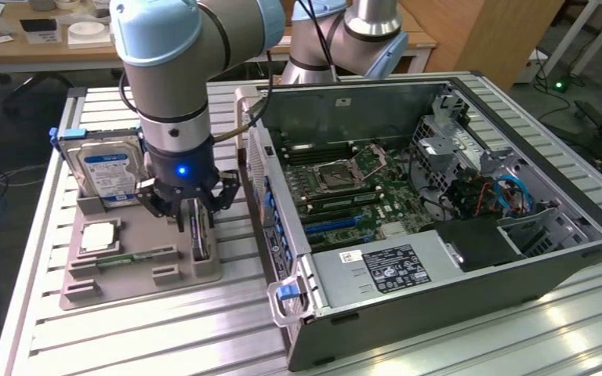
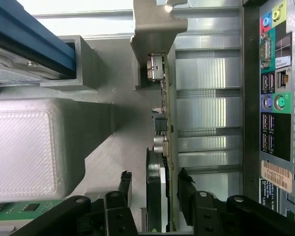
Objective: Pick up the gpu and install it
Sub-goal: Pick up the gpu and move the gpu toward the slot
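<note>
The gpu (image 1: 200, 239) stands on edge in a slot of the grey parts tray (image 1: 123, 286), at the tray's side nearest the computer case. My gripper (image 1: 197, 213) points straight down over it. In the wrist view the gpu (image 2: 156, 191) runs between my two black fingers (image 2: 126, 183), its metal bracket end held by a grey post of the tray. My gripper (image 2: 155, 174) straddles the card: one finger is close against the board side, the other stands a small gap off the black face. The jaws are open around the card.
A hard drive (image 1: 107, 168) with a blue-white label stands upright at the tray's back, with a processor (image 1: 98, 235) and a green memory stick (image 1: 134, 257) lying beside it. The open computer case (image 1: 437, 235) lies close on the exterior view's right, its rear port panel (image 2: 275, 98) near the card.
</note>
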You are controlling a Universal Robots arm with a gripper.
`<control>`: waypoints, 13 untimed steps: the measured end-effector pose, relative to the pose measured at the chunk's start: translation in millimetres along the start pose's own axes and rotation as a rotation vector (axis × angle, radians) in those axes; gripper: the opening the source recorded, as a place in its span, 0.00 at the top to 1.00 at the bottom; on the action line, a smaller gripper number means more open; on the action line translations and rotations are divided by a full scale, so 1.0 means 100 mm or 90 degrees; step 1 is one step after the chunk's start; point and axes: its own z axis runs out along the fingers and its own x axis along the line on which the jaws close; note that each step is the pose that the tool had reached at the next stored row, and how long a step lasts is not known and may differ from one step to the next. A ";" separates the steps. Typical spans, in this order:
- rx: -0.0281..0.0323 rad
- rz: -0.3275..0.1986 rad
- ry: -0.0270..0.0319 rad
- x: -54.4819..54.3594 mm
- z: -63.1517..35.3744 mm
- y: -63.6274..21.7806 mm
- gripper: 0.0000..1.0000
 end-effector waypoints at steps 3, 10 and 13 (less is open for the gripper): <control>0.0000 0.000 0.0000 0.00 0.000 0.000 0.51; 0.0001 0.000 0.0000 -0.01 0.006 0.001 0.58; 0.0001 0.000 0.0000 -0.01 0.006 0.000 0.58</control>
